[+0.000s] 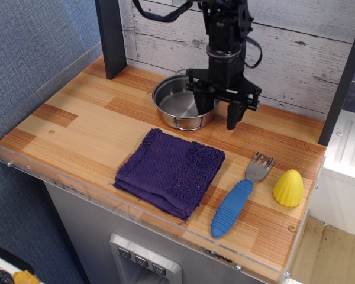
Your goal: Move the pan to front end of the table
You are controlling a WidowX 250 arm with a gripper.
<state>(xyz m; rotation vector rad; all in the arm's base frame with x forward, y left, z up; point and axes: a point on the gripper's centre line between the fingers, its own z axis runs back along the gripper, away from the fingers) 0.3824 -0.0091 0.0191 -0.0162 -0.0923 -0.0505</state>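
The pan (178, 106), a small shiny steel pot with thin wire handles, stands at the back of the wood-plank table (89, 121), near the wall. My black gripper (216, 118) hangs over the pan's right side and is open. One finger points down inside the pan and the other is outside its right rim, so the jaws straddle the rim. I cannot tell whether the fingers touch the rim. The pan rests on the table.
A folded purple cloth (168, 171) lies in front of the pan. A fork with a blue handle (234, 207) and a yellow ribbed cone-shaped object (289, 188) lie at the front right. A dark post (111, 35) stands at the back left. A clear acrylic rim (41, 168) edges the table.
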